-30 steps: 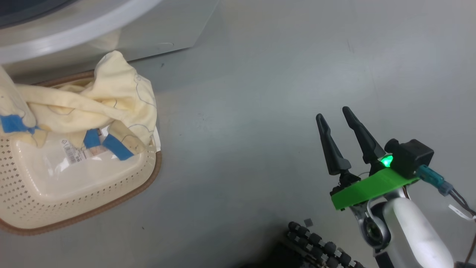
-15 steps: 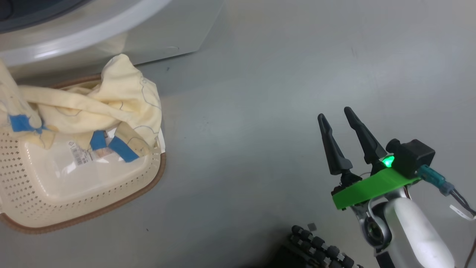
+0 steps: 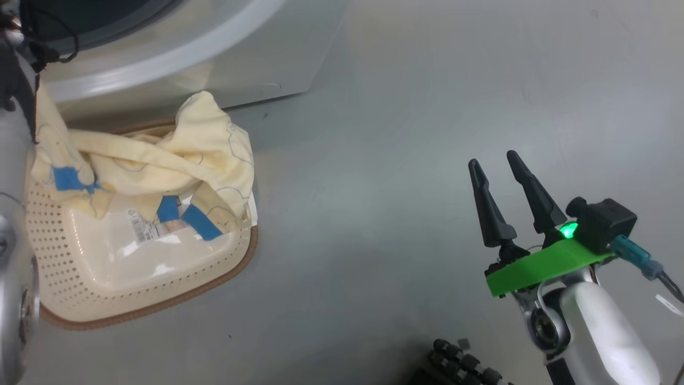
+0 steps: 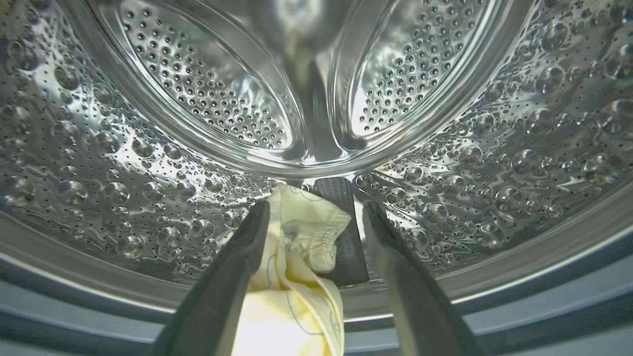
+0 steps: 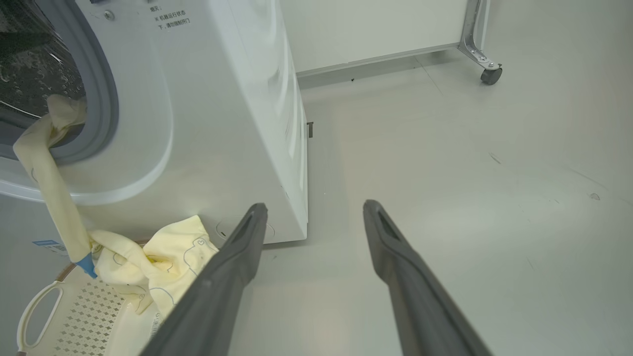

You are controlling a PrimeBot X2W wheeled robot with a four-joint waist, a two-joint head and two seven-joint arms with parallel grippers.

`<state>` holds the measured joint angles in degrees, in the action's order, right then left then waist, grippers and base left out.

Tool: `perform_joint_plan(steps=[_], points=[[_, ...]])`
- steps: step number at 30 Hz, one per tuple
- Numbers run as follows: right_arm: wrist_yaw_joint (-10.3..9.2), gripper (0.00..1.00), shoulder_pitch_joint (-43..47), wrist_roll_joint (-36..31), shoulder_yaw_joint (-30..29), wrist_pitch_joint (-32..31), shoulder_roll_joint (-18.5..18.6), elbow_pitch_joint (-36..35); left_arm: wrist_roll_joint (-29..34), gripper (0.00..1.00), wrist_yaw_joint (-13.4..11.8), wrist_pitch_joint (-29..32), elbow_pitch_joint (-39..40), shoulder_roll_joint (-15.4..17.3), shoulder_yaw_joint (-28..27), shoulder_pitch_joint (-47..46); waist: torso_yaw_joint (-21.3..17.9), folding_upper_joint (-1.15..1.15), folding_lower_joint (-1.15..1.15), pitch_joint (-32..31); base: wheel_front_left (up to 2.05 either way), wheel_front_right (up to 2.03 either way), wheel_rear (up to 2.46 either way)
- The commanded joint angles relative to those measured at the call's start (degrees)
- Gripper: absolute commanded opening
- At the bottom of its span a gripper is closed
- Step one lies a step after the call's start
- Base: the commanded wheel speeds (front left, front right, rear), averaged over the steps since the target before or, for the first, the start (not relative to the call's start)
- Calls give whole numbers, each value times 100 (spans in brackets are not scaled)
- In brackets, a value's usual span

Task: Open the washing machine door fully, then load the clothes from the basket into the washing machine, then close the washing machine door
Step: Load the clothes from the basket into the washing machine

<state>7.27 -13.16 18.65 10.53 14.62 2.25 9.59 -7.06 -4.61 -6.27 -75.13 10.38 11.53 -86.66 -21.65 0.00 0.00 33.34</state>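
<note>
Left gripper (image 4: 314, 213) inside the washing machine (image 4: 148, 163) drum, fingers spread wide; clothes (image 4: 296, 237) lie between them, touching one finger. Behind it the clothes trail down into the basket (image 3: 133, 278). Right gripper (image 3: 492, 159) wide, empty.

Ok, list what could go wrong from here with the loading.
1. The left gripper is open inside the drum with just one end of the clothes in. The rest hangs down into the basket, so its weight may drag it back out.
2. Closing up now would likely pinch the fabric lying across the grey rubber ring.
3. Hauling the strand further in could tip the basket.
</note>
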Motion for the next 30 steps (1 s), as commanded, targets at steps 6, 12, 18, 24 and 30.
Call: perform_joint_plan(steps=[6, 12, 18, 24, 30], points=[[22, 100, 173, -133, -126, 38, 63, -125, -281, 100, -18, -504, 148, -61, -123, 391, 266, 0, 0, -474, 0, 0, 0], [22, 100, 266, -250, -303, 38, 63, -111, -435, 100, 102, -768, 179, -134, -189, 899, 430, 0, 0, -912, 0, 0, 0], [22, 100, 408, -411, -551, 38, 63, -132, -539, 100, 153, -866, 488, -291, -215, 1530, 652, 0, 0, -1379, 0, 0, 0], [22, 100, 572, -542, -766, 38, 63, -157, -566, 100, 155, -871, 1355, -444, -232, 2387, 858, 0, 0, -1736, 0, 0, 0], [22, 100, 763, -672, -939, 38, 63, -192, -571, 100, 177, -872, 2182, -602, -200, 3258, 1068, 0, 0, -2030, 0, 0, 0]])
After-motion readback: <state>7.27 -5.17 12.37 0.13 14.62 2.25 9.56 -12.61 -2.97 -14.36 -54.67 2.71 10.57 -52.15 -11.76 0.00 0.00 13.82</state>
